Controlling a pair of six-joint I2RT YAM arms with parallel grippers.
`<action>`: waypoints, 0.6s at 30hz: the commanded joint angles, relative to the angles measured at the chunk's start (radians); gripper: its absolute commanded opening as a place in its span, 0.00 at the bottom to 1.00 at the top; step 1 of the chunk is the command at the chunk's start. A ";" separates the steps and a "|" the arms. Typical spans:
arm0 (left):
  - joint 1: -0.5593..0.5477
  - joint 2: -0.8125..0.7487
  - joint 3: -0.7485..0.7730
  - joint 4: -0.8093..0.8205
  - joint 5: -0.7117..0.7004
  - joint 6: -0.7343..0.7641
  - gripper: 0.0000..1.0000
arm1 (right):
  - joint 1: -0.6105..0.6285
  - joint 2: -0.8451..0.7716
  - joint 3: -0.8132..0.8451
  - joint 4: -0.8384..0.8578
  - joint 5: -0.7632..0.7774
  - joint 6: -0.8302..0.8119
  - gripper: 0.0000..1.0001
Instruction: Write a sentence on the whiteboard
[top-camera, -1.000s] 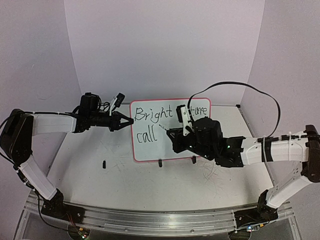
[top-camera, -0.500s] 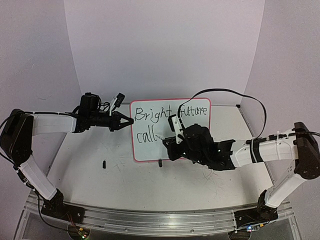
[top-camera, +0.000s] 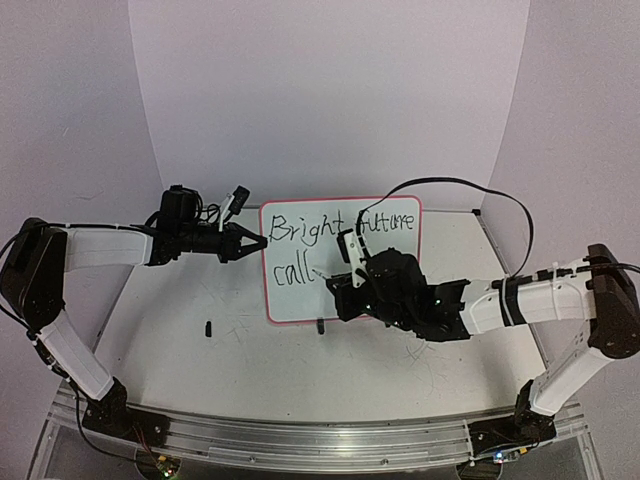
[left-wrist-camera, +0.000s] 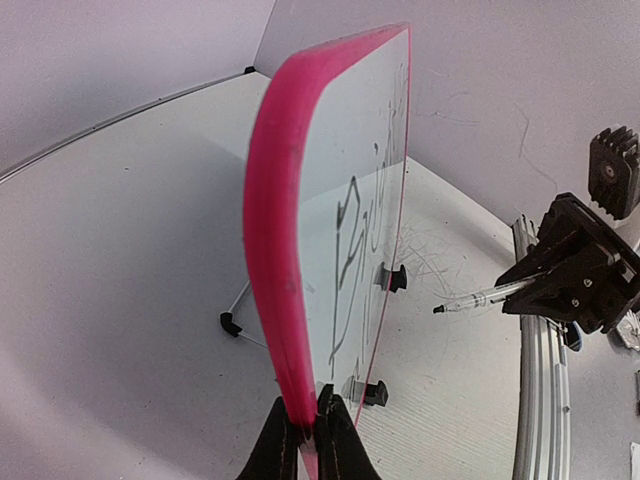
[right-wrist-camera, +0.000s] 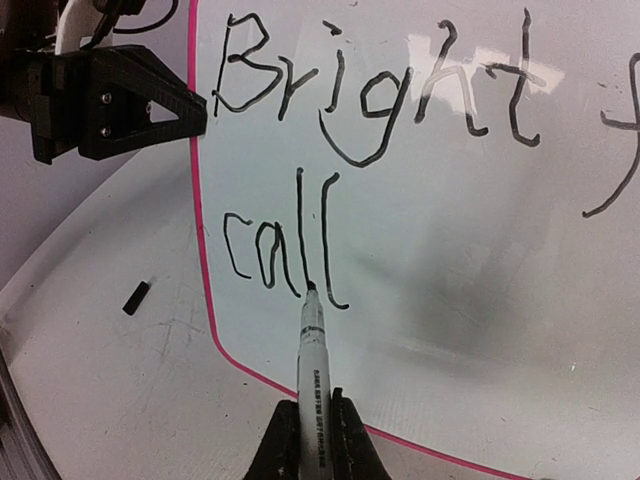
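The pink-framed whiteboard (top-camera: 290, 303) stands upright; its sentence (top-camera: 305, 228) reads "Bright future call".

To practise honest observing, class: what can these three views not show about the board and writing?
- Right wrist view: the sentence runs off the right edge after "Bright".
- Left wrist view: the whiteboard stands nearly edge-on, lettering unreadable.
- Top view: the right gripper covers the board's lower right; the black piece on the table is too small to name.

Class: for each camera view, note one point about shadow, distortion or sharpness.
Right wrist view: a soft grey shadow falls on the whiteboard right of the marker; the letters are sharp. Left wrist view: the board's pink edge bows, a lens distortion. Top external view: even light, no glare, letters small but readable.
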 joint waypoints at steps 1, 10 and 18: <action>0.005 -0.052 0.021 0.063 -0.045 0.058 0.00 | 0.004 -0.006 0.027 0.036 0.018 0.004 0.00; 0.004 -0.048 0.020 0.061 -0.047 0.059 0.00 | 0.004 0.019 0.037 0.050 0.066 -0.004 0.00; 0.005 -0.051 0.021 0.060 -0.045 0.060 0.00 | 0.002 0.045 0.057 0.048 0.096 0.023 0.00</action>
